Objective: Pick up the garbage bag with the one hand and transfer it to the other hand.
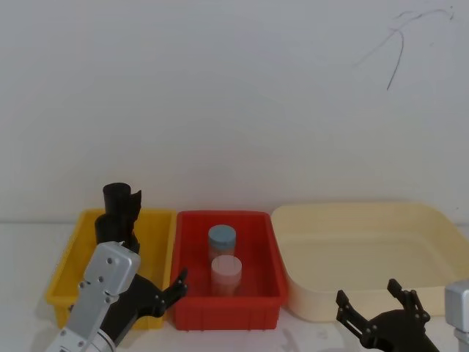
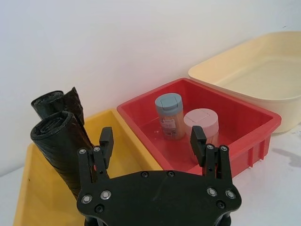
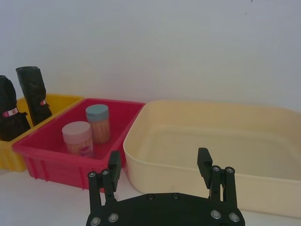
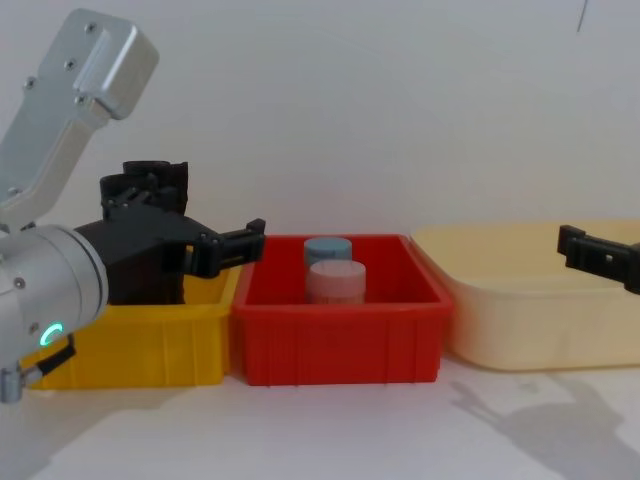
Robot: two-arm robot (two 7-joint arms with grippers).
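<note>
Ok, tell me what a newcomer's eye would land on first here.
Three bright bins in a row: yellow bin left, red bin centre with two jars, cream tub right. Black rolls stand in the yellow bin, the open left gripper hovering close; the open right gripper hangs before the tub.

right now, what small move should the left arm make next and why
Probably shift the left gripper sideways over the yellow bin until the nearer garbage bag sits between its jaws. The jaws are open and empty, and the bag stands upright just outside them, beside one finger, so closing now would likely miss it.
</note>
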